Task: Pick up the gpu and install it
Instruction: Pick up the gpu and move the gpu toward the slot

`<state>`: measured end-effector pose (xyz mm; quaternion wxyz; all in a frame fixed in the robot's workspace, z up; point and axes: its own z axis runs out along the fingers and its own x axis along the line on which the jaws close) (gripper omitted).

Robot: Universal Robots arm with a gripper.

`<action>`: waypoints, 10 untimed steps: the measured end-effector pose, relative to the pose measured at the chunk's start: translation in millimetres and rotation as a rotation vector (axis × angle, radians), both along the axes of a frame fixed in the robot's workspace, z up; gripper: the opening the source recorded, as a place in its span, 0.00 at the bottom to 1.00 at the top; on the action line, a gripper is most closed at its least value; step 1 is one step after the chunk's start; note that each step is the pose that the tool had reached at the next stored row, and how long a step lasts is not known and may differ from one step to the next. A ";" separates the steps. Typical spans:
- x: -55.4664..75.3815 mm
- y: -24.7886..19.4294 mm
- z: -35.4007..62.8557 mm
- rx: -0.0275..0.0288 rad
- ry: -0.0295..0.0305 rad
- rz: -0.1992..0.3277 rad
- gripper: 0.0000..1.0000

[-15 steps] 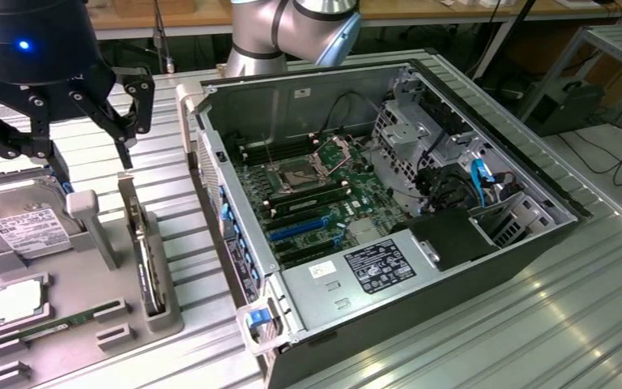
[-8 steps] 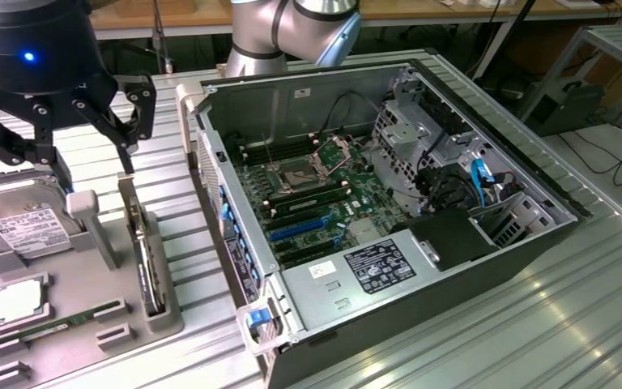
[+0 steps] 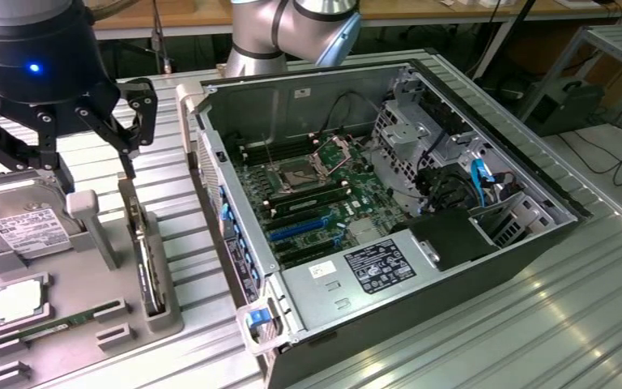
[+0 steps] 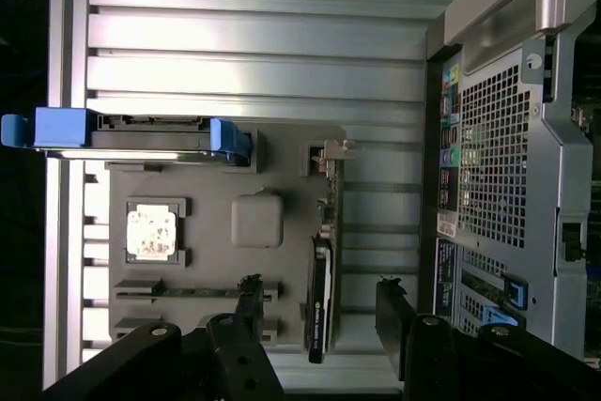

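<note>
The gripper hung wide open above the gpu, which stood on edge in the tray, with free room on both sides.

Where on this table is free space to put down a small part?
The widest bare table lies at the exterior view's right of the computer case. A narrow strip runs between case and gray tray. The tray is crowded, with the open gripper above it.

The pincer is black: a round, drum-like body at the upper left of the exterior view carrying one small blue light, with jointed link fingers pinned by silvery screws. The arm, top centre, is silver-grey tubing with rounded light-blue joint caps.
</note>
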<state>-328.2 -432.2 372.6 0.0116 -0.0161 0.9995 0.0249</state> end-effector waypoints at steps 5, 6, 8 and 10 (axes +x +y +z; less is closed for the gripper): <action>0.0 0.0 -3.8 0.0001 0.0000 0.000 0.60; 0.0 -0.2 -4.5 0.0003 -0.0001 0.000 0.60; 0.0 -0.2 -5.9 0.0002 0.0001 0.000 0.60; 0.0 -0.3 -7.2 0.0003 0.0001 0.000 0.60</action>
